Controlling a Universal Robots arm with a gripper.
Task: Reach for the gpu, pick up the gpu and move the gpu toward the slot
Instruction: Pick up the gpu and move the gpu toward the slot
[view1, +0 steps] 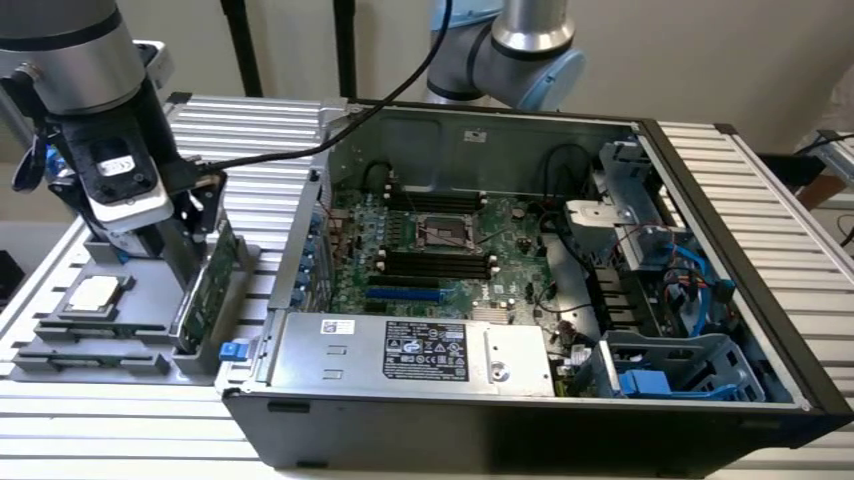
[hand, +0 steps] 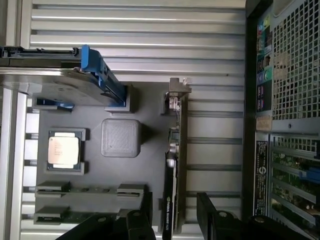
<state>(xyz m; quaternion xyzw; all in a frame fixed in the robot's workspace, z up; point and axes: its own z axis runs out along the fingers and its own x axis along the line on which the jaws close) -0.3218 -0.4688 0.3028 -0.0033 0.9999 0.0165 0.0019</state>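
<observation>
Case, black metal computer tower, lying open. Tray, grey plastic parts holder, at nine o'clock of case in exterior view. Gripper, black two-finger, spread, straddling gpu, thin green circuit-board card standing edgewise in tray.

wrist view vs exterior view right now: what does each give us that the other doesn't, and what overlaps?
Wrist view: the open gripper straddling the gpu, not yet closed on it; the hard drive with blue rails; the rear ports of the case. Exterior view: the motherboard and power supply inside the case. Both: the gpu standing on edge in the gray tray, and the processor chip on the same tray.
</observation>
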